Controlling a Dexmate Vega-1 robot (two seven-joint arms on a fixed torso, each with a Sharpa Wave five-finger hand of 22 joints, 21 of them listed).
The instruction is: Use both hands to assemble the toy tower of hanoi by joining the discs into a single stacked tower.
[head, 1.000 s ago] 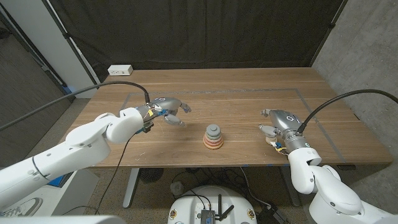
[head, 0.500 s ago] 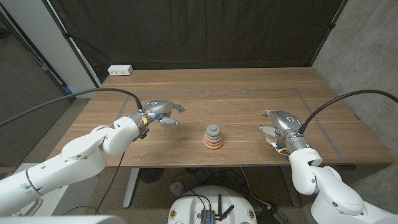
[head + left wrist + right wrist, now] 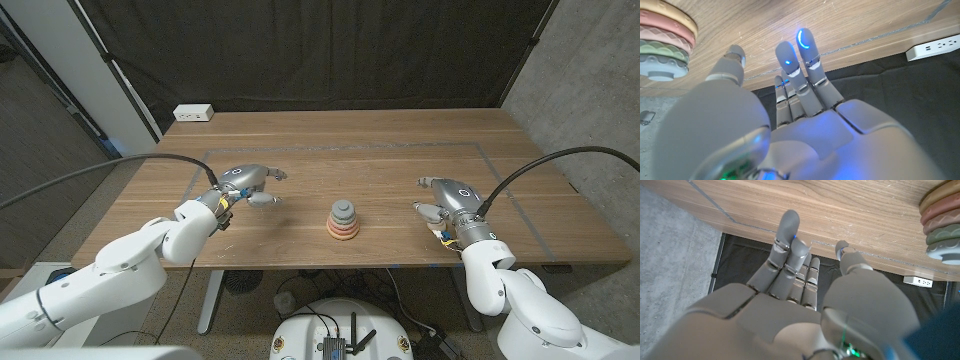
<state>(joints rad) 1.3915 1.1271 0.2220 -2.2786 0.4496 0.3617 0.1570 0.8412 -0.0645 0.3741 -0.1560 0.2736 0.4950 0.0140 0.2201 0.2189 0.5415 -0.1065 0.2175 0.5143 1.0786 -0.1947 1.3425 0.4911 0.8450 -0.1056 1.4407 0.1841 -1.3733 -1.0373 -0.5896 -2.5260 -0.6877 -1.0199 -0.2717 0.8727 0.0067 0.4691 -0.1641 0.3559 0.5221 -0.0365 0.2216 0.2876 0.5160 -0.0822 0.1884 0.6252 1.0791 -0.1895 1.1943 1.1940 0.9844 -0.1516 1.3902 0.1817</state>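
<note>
left hand (image 3: 247,181) empty, fingers (image 3: 790,60) extended | right hand (image 3: 444,197) empty

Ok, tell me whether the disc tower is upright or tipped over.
Upright. The disc tower stands on the table with its discs stacked level, widest at the base and grey on top, between the two robot hands and apart from both.

The table (image 3: 400,160) is showing smooth, matt wood grain. The stacked discs (image 3: 343,222) are appearing matt and ridged. Both hands, left hand (image 3: 248,183) and right hand (image 3: 445,200), are presenting smooth, semi-gloss grey plastic shells.
</note>
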